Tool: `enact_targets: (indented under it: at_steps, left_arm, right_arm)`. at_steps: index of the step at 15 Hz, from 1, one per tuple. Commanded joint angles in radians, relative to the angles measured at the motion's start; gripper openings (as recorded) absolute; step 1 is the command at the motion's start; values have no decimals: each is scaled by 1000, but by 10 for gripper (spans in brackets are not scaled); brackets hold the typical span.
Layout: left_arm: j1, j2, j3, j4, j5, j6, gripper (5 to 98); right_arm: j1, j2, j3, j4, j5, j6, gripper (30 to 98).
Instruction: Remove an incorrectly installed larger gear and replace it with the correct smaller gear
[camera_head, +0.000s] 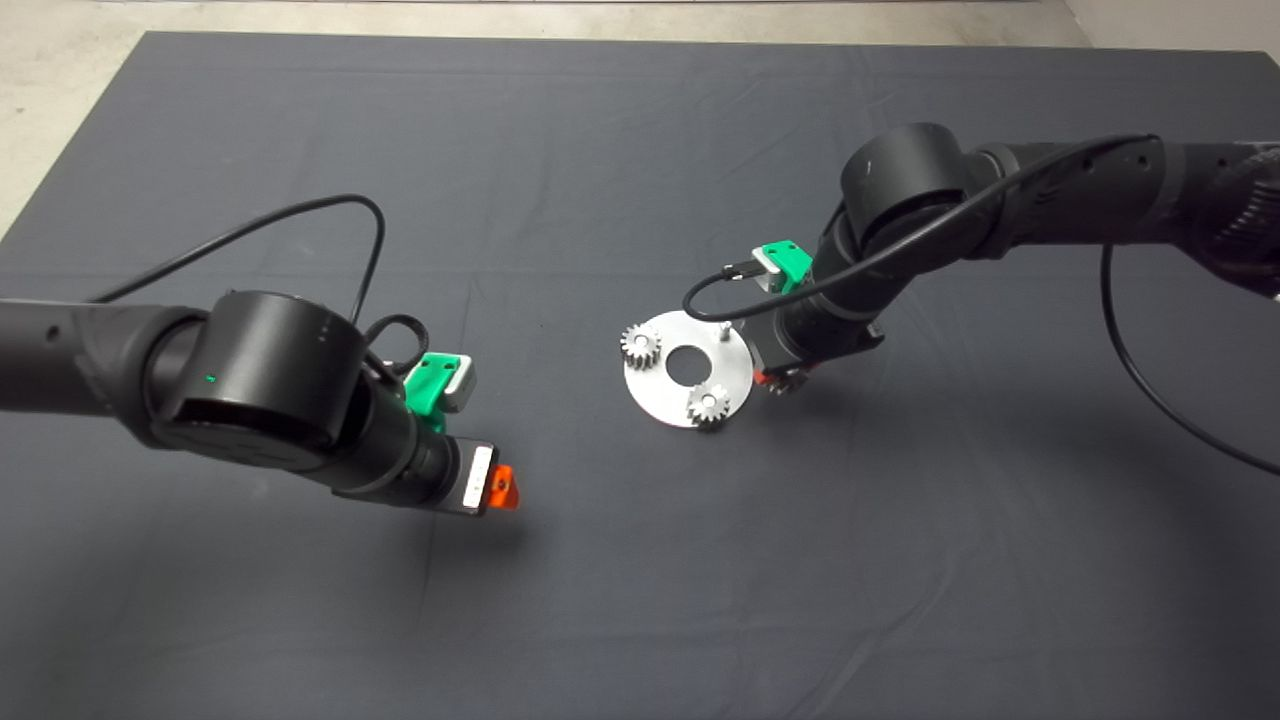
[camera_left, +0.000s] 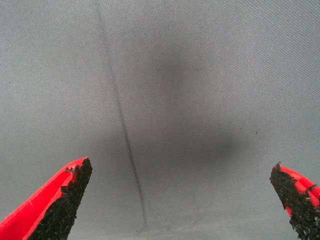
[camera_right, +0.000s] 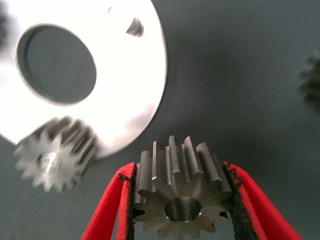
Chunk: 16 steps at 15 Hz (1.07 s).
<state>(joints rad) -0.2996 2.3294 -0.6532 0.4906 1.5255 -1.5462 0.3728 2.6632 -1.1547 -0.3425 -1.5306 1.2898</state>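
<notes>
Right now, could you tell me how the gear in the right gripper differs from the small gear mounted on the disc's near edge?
The larger gear is clamped between the right gripper's fingers, off the disc; the small gear sits on a pin there. The larger gear's centre hole is open; the small gear's is filled. Both are steel spur gears.

- robot lab / test bench setup, not a home
- dark mat (camera_head: 640, 600) spread flat over table, bare concrete floor (camera_head: 60, 110) past its edge
- two black robot arms with cabling
- machined steel disc (camera_head: 655, 385) with small gears, workshop-type parts
</notes>
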Motion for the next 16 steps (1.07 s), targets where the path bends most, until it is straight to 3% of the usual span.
enact_targets:
  at_steps: [1, 6, 10, 16]
  left_arm:
    - [-13, 2, -9, 13, 22, 3, 921]
    - [-13, 9, -8, 13, 22, 1, 921]
    - [-13, 46, -33, 13, 24, 1, 921]
    - [-15, 98, -64, 10, 25, 2, 921]
  right_arm:
    - [20, 77, -179, -61, -127, -105, 367]
    - [42, 111, -233, -50, -127, -139, 367]
    - [160, 145, -253, 51, -127, -141, 368]
    - [183, 160, -309, 71, -127, -168, 367]
